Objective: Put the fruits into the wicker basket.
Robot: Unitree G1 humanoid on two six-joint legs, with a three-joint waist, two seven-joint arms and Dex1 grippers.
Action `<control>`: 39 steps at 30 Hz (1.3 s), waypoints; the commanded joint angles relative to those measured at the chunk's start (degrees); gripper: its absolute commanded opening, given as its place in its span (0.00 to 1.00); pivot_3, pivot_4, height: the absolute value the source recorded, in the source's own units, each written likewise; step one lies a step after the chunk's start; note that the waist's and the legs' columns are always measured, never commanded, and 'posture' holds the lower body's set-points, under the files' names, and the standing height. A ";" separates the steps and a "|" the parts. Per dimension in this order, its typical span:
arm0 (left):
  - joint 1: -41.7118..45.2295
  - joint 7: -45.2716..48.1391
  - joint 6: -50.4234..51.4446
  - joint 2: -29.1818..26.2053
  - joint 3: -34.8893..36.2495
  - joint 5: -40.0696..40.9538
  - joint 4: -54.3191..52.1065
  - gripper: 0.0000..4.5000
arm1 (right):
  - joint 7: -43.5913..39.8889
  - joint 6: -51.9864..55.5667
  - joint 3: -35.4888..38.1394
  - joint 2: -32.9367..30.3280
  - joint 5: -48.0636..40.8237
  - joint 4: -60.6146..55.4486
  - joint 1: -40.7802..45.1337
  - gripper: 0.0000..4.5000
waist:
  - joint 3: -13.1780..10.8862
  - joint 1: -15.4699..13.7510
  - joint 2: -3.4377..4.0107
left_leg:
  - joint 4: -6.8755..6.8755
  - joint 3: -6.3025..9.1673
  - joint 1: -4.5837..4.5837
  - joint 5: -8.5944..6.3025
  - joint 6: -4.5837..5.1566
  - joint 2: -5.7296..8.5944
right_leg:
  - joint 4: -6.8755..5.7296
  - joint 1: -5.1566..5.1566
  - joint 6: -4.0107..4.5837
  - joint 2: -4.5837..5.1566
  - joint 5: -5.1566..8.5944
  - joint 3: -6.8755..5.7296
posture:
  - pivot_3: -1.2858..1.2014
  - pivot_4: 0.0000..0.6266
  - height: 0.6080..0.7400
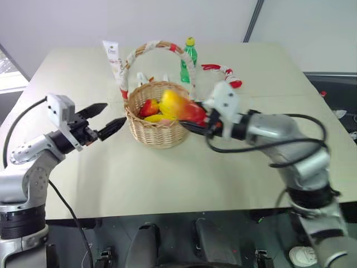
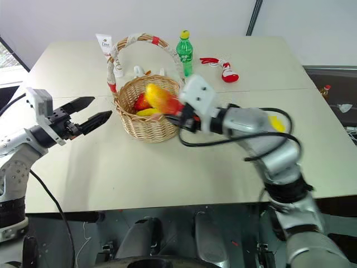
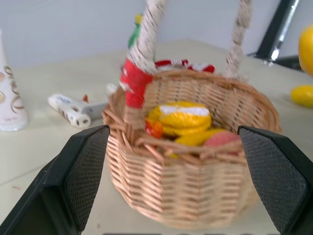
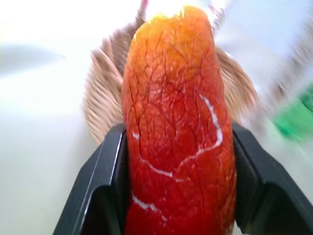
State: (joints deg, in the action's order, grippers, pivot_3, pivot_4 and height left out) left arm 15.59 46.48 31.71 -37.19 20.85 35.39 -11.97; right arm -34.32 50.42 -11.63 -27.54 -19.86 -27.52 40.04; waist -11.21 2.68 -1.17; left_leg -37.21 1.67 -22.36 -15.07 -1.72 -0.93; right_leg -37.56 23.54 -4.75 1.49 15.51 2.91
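Observation:
The wicker basket [image 1: 158,129] stands mid-table with its cloth-wrapped handle arching above it. Inside lie a red peach [image 1: 148,107] and yellow fruit [image 3: 182,117]. My right gripper [image 1: 195,120] is shut on the red-orange mango [image 4: 178,127], which hangs over the basket's right rim [image 2: 159,97]. My left gripper [image 1: 113,114] is open just left of the basket, pointing at its wall, and its black fingers [image 3: 83,171] frame the basket in the left wrist view. A yellow oval fruit, apparently the lemon [image 2: 277,123], lies on the table behind my right forearm.
Behind the basket stand a green bottle [image 1: 188,60] and a white tube [image 1: 114,61]. A red-and-white toy [image 1: 223,72] lies at the back right. A small white object [image 3: 73,108] lies just behind the basket. Cables trail from both arms.

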 commanded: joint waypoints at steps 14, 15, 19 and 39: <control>-2.01 -4.03 0.07 2.74 -2.69 2.91 -8.78 1.00 | 10.37 -5.36 -2.21 17.10 9.54 26.59 16.09 0.98 | 0.04 -0.26 -0.06 | -0.02 -0.02 -1.14 0.11 -0.20 0.13 | -0.35 1.25 0.01 0.32 -0.06 0.00 | 0.52 0.24 1.00; -1.91 -4.32 0.34 2.99 -2.96 3.31 -9.37 1.00 | 9.41 -5.95 -2.18 16.39 9.28 24.50 15.41 0.98 | 0.04 -0.20 -0.05 | -0.03 -0.02 -1.13 0.12 -0.21 0.13 | -0.36 1.25 0.01 0.31 -0.06 0.00 | 0.52 0.24 1.00; -0.65 -5.70 1.92 4.26 -5.41 5.20 -12.36 1.00 | 2.72 -6.76 -0.14 9.57 5.84 11.36 8.42 0.98 | 0.04 -0.30 -0.06 | -0.03 0.03 -1.11 0.12 -0.22 0.10 | -0.42 1.24 0.01 0.25 -0.05 -0.02 | 0.52 0.24 1.00; 9.82 -1.78 -0.27 10.38 -30.41 -3.73 -12.92 1.00 | 9.04 -3.10 22.52 -19.10 13.32 23.02 -21.22 0.98 | 0.07 -0.09 0.00 | -0.12 -0.30 -0.71 0.14 -0.19 0.12 | -0.49 0.93 0.03 -0.26 -0.03 0.26 | 0.52 0.24 1.00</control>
State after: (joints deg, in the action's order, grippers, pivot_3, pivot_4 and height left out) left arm 24.78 44.02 32.90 -26.77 -10.08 32.18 -24.24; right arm -25.82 50.73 11.42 -45.98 -8.08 -7.04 16.63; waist -11.14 2.59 -1.17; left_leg -37.34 1.36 -23.08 -14.92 -1.90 -0.83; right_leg -38.04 24.47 -4.72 1.21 15.48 3.19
